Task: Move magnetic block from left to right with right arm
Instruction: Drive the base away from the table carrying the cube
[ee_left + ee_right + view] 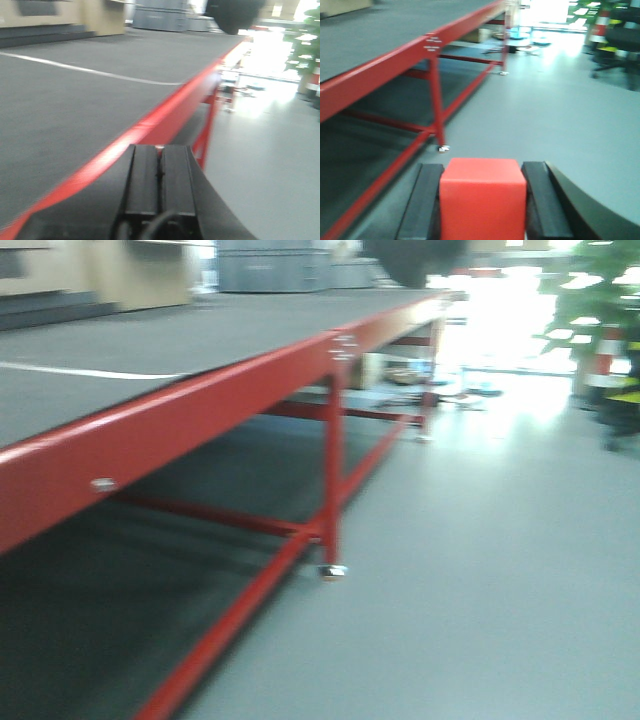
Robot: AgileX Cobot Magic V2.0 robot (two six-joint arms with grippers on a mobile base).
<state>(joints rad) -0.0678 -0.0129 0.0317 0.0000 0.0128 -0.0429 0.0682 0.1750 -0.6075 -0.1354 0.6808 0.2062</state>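
Note:
The magnetic block [483,205], a plain red cube, fills the bottom of the right wrist view. My right gripper [482,166] is shut on it, one black finger against each side, and holds it in the air beside the table, above the grey floor. In the left wrist view my left gripper [160,148] is shut with nothing in it, its two black fingers pressed together just over the table's red edge [150,125]. Neither gripper nor the block shows in the front view.
A long red-framed table [200,410] topped with a dark grey mat [75,110] runs along the left, with a white line [90,71] across the mat. Red legs [437,100] and crossbars stand below. Grey floor [480,570] lies to the right, with a plant [600,300] and a chair [620,45] far off.

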